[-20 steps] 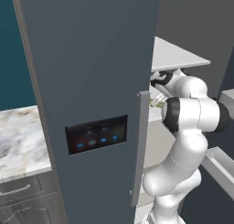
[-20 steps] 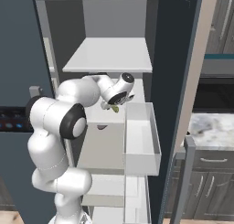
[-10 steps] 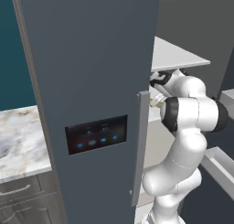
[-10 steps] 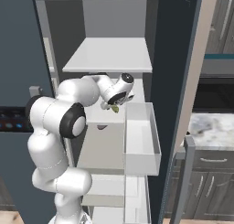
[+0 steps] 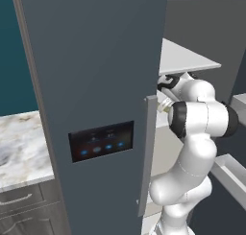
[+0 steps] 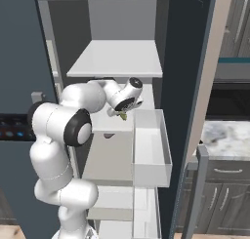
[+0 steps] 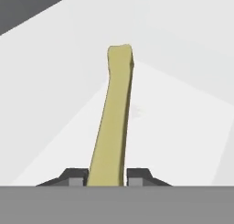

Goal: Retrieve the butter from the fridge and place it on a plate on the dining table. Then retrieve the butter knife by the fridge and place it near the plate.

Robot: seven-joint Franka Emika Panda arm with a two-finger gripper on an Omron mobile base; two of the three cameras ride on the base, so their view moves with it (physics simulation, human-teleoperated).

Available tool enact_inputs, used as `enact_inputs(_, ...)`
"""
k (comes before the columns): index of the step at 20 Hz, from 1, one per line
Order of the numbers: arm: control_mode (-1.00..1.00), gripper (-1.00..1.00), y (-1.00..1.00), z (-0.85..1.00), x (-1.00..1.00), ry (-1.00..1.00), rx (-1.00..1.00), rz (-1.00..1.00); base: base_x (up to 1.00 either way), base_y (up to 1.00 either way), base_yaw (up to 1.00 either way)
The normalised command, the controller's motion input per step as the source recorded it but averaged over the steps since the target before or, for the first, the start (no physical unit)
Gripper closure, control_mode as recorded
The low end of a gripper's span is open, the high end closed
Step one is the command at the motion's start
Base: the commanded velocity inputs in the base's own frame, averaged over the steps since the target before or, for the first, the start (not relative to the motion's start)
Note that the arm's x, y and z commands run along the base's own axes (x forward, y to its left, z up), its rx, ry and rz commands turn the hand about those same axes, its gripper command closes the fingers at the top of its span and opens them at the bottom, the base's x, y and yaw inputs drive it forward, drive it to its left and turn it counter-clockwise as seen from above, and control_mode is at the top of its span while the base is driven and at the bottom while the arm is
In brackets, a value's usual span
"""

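Observation:
The fridge [image 6: 122, 18] stands open, and my arm reaches onto its middle shelf. In the hand view the butter [image 7: 116, 118], a slim pale yellow-olive stick, runs straight away from me over the white shelf floor. My gripper [image 7: 107, 175] is shut on its near end, one fingertip [image 7: 75, 175] pressed against each side. From the right base view the gripper [image 6: 122, 115] points down just under the upper shelf, with a bit of the olive butter [image 6: 122, 117] showing below it. The plate, dining table and butter knife are out of view.
A white bin [image 6: 151, 150] juts out just right of and below the hand. The upper shelf [image 6: 117, 60] sits close above the hand. The closed left door with its black panel [image 5: 101, 140] hides the gripper from the left. Marble counters [image 5: 19, 143] [image 6: 227, 138] flank the fridge.
The gripper's fingers have closed onto the butter stick. The arm has barely moved.

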Motion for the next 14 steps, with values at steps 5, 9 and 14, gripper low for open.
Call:
enact_inputs(5, -1.00, 1.00, 0.28, 0.00, -0.42, 0.00, 0.00, -0.34, 0.00, 0.00, 0.00)
enact_inputs(9, -1.00, 1.00, 0.31, 0.00, -0.50, 0.00, 0.00, -0.41, 0.00, 0.00, 0.00)
enact_inputs(14, -1.00, 1.00, 0.12, 0.05, -0.58, -0.04, 0.00, -0.38, 0.00, 0.00, 0.00)
